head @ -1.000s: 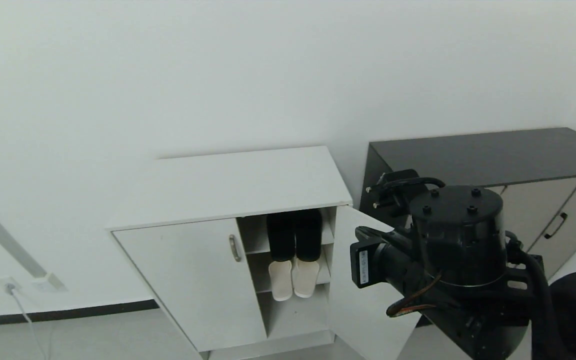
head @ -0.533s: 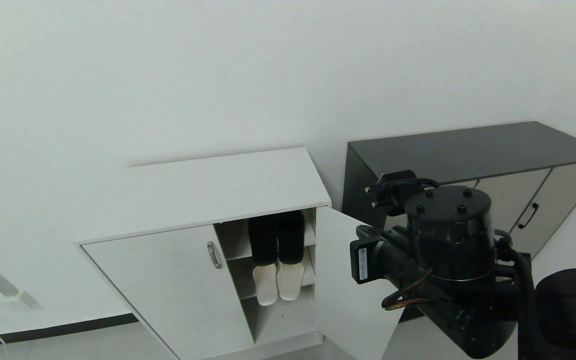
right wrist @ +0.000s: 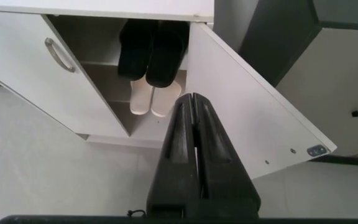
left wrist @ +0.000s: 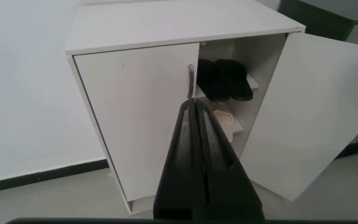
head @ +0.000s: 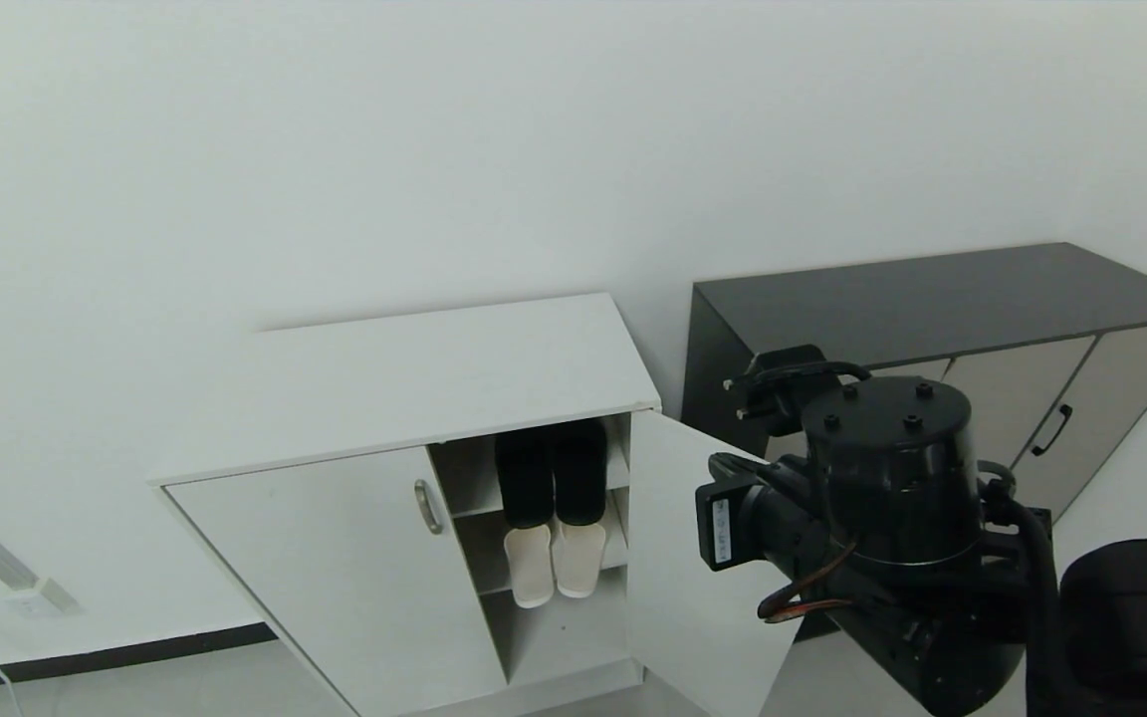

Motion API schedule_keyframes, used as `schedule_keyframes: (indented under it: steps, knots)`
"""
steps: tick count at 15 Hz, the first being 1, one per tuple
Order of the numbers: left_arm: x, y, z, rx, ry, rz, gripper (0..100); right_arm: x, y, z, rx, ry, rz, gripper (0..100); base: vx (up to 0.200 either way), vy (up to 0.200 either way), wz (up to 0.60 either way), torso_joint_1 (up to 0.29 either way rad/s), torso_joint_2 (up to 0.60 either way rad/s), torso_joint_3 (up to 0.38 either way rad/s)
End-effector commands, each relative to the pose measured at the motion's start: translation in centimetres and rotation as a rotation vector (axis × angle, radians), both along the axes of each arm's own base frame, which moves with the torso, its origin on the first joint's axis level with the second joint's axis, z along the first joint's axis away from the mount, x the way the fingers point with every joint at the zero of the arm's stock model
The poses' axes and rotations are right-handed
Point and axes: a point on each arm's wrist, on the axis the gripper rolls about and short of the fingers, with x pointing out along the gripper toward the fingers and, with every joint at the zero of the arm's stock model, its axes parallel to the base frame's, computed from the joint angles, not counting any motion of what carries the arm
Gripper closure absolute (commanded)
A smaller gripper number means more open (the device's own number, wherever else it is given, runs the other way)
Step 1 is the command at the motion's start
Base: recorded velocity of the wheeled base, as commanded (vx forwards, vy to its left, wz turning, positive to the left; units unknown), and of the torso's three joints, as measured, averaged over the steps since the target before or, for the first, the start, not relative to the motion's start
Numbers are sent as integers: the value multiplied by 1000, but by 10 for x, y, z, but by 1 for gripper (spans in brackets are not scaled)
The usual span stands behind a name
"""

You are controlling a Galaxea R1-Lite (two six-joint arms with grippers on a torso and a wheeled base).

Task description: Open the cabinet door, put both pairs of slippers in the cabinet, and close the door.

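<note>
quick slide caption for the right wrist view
Shut right pincer before the open cabinet door, black slippers shelved above white slippers inside.

The cabinet [head: 434, 373] is plain white, its handle [head: 427, 506] silver-grey. The upper slippers [head: 578, 478] are black, the lower slippers [head: 578, 558] cream. The sideboard [head: 932, 294] is dark grey with pale grey doors.

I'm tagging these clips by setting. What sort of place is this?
Probably a plain indoor room, perhaps a mock entryway: a white cabinet with black slippers and white slippers on its shelves, a dark sideboard beside it, and a bare white wall behind.
</note>
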Motion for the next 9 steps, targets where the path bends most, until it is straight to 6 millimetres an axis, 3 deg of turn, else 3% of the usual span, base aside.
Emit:
schedule_keyframes:
  steps: [1,7,9]
  knots:
    - [0,0,0,-1,2,0,100,0,1,-1,-3,2,1,100,-200,0,0,12,2,7]
    - [0,0,0,-1,0,0,100,1,1,-2,-4,3,0,100,-200,0,0,-2,2,-2]
    - [0,0,0,-1,2,0,100,3,0,-2,-5,4,-6,100,0,0,0,0,0,0]
